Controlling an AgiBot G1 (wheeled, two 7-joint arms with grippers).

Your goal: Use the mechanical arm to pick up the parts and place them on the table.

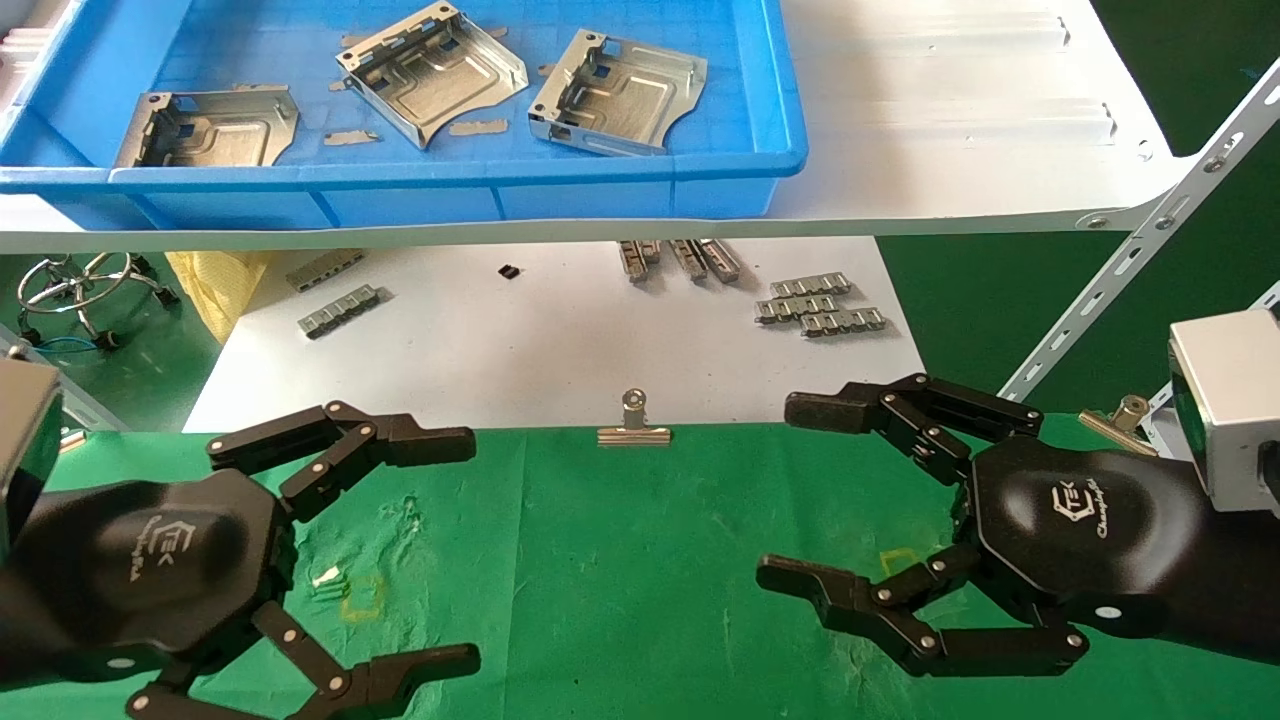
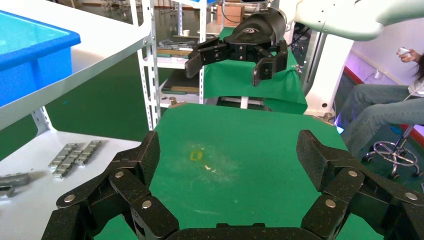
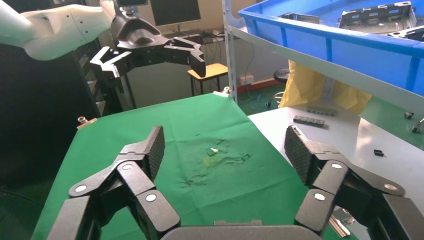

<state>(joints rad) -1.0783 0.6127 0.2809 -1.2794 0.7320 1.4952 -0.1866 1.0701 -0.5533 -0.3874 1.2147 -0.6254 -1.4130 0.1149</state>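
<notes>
three thin, stiff, slippery metal parts (image 1: 612, 92) lie in the blue tray (image 1: 400, 180) at 12 o'clock; best gripped by a side wall. both hands, left gripper (image 1: 400, 550) and right gripper (image 1: 800, 500), hover released, empty, over the green counter (image 1: 620, 560).

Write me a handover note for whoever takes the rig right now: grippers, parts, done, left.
Left gripper: open, empty, over the near-left of the green table.
Right gripper: open, empty, over the table's near-right.
Parts: three silver brackets, all in the blue tray on the white shelf board: left bracket, middle bracket, right bracket.
Done: nothing placed; no bracket lies on the green cloth.
Left: pick all three from the tray and set them on the table. The ribbed strips and the binder clip at the cloth's far edge are not part of the job.
</notes>
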